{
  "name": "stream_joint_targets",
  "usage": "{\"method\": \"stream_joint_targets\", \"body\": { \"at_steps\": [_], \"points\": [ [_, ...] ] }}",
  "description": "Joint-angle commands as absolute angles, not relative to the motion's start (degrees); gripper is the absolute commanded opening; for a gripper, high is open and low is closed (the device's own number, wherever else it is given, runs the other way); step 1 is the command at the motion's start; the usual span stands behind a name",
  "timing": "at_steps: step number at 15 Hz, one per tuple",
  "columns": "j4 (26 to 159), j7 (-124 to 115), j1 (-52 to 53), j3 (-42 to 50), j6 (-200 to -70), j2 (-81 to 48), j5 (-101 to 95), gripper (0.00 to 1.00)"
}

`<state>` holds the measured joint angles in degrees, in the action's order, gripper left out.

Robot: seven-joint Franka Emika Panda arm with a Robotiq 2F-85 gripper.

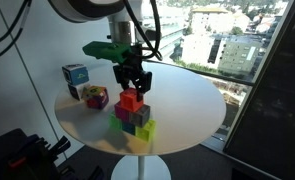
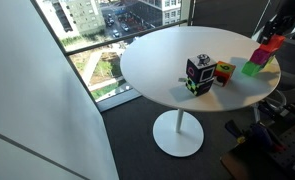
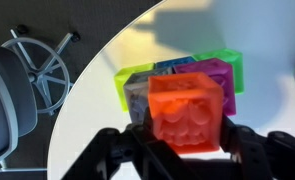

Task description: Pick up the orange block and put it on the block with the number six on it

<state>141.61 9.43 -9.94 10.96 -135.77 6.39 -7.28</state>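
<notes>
Gripper (image 1: 131, 84) jaws are closing on the sides of the orange block (image 1: 131, 100), resting directly on a green and magenta pile (image 1: 135, 124). The multicoloured block (image 1: 95, 96) stands well apart on the table (image 1: 192, 100).

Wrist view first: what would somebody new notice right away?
The bright orange block fills the middle of the wrist view, between the dark fingers of the gripper, above a colourful pile of blocks. In an exterior view that pile sits on a round white table, with a blue cube and a multicoloured cube off to one side.
</notes>
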Motion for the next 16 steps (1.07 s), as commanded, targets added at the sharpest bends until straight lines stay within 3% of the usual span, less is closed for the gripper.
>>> {"method": "stream_joint_targets", "body": {
  "at_steps": [1,4,16],
  "points": [
    [140.3,9.1,-9.8,10.6,-134.1,6.4,-7.0,0.33],
    [139.7,8.6,-9.7,10.1,-132.7,7.4,-7.2,0.28],
    [136.4,8.6,-6.5,7.1,-127.0,10.2,-5.8,0.28]
  ]
}}
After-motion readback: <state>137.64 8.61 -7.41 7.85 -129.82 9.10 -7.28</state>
